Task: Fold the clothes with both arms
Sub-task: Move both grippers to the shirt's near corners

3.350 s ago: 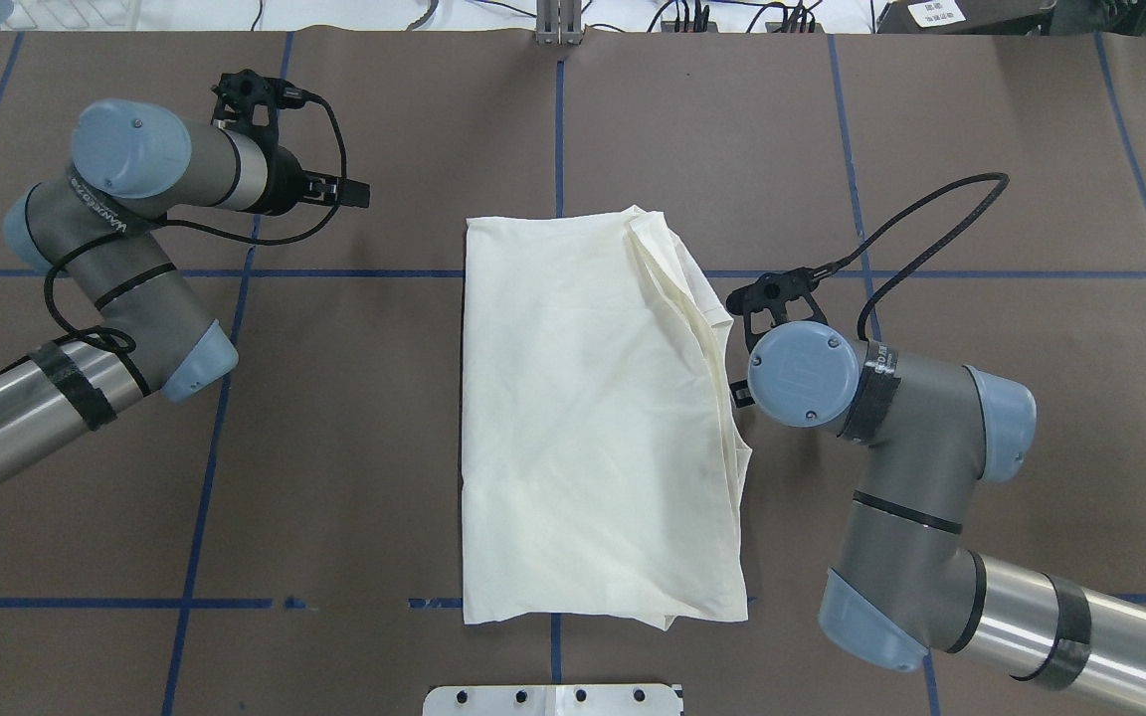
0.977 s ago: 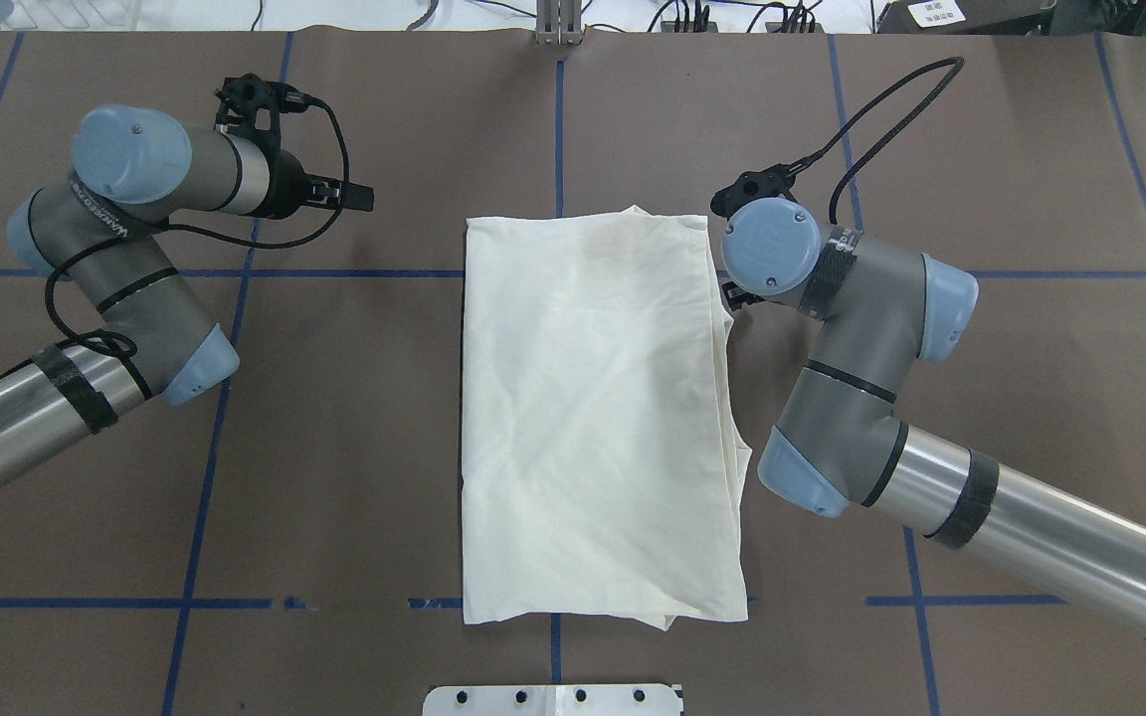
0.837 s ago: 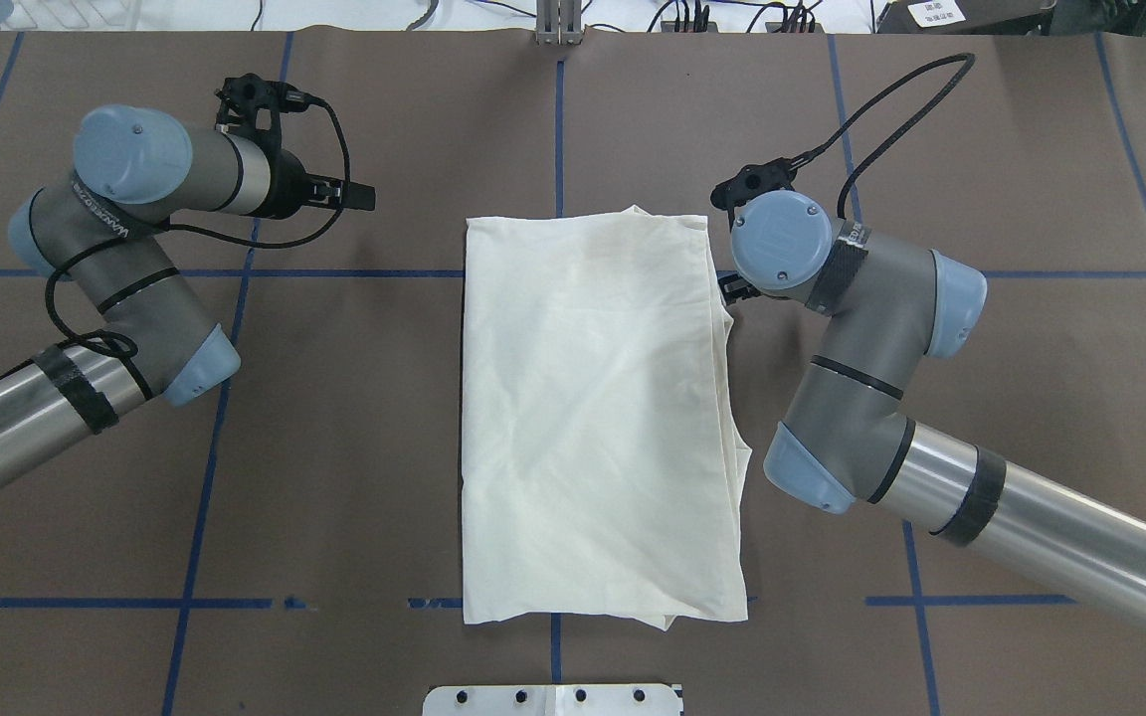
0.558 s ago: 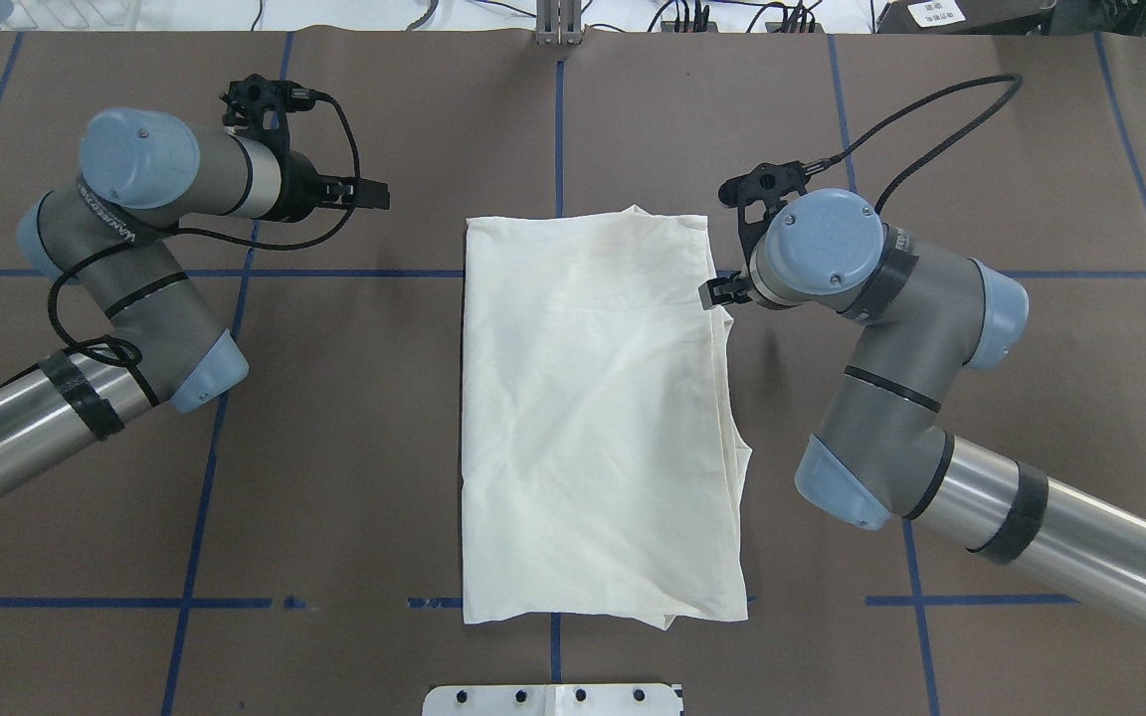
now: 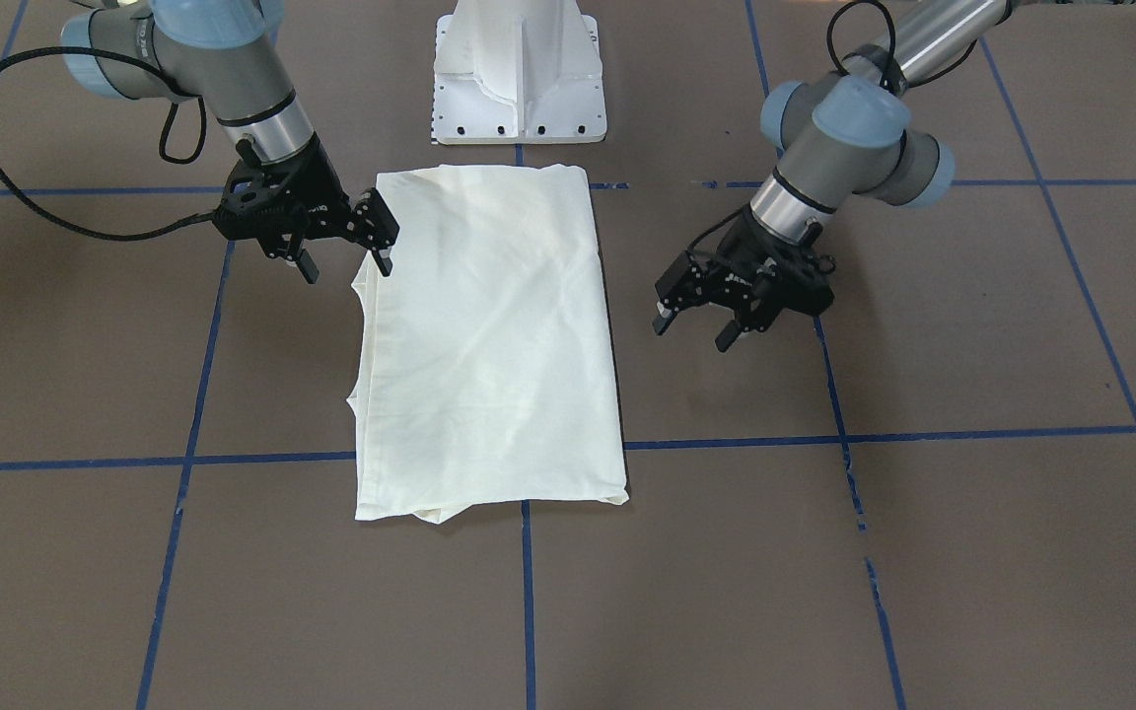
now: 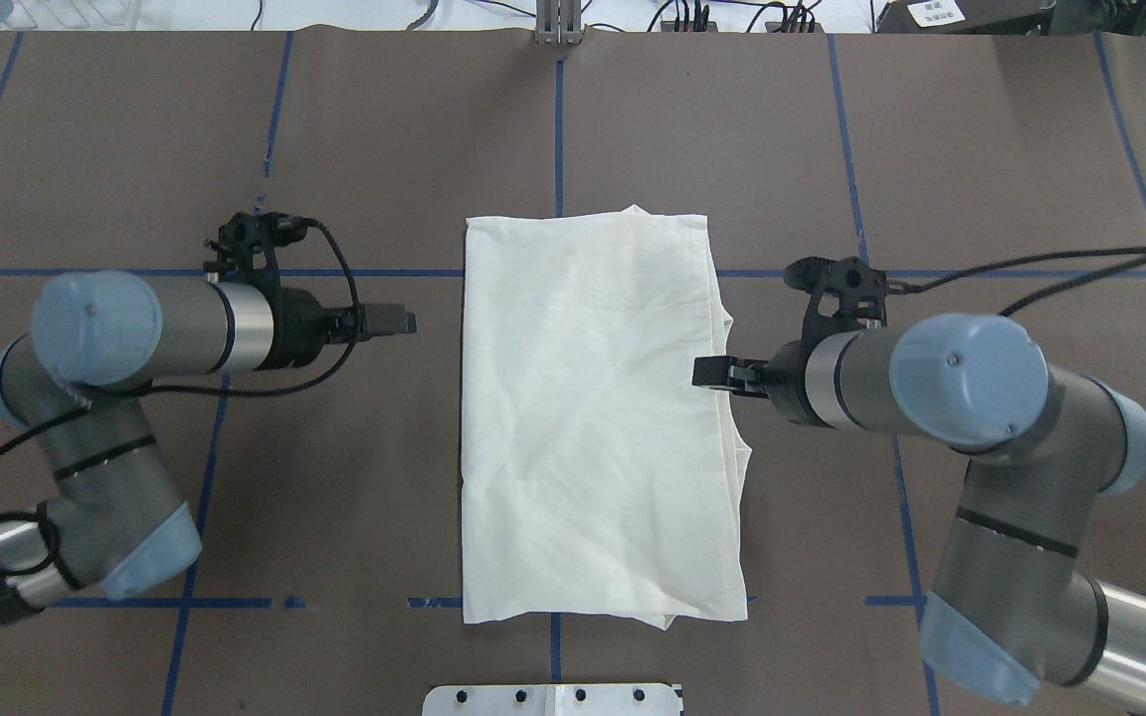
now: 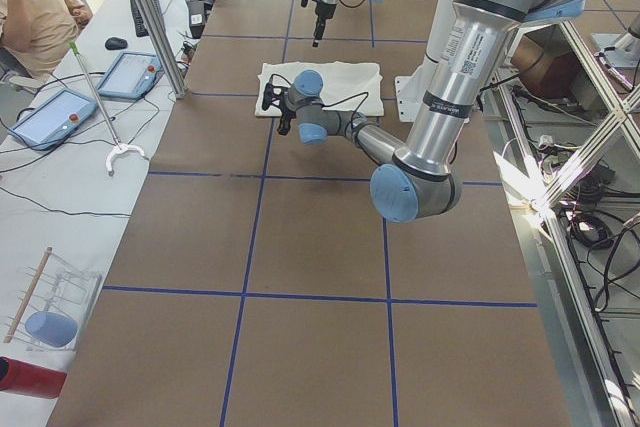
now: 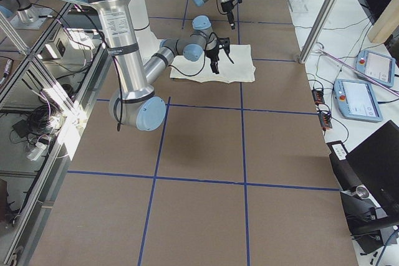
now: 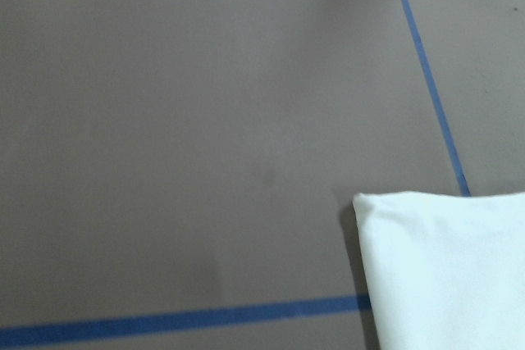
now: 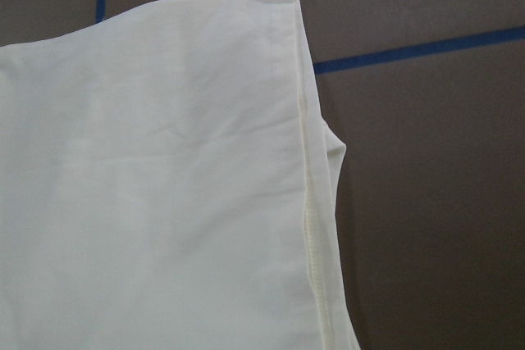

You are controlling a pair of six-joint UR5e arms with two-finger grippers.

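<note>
A: Where's the T-shirt (image 6: 593,418)?
B: Centre of the counter (image 6: 334,477), folded, long axis near-far. Your right tool (image 5: 346,264), released, is at its right edge; left tool (image 5: 692,333), released, stands apart leftward.

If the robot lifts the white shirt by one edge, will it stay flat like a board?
Probably not. The shirt lies in soft wrinkles, so it would likely droop. Its layered edges look loose, so the fold may fall open. It looks thin, so it is probably light.
</note>
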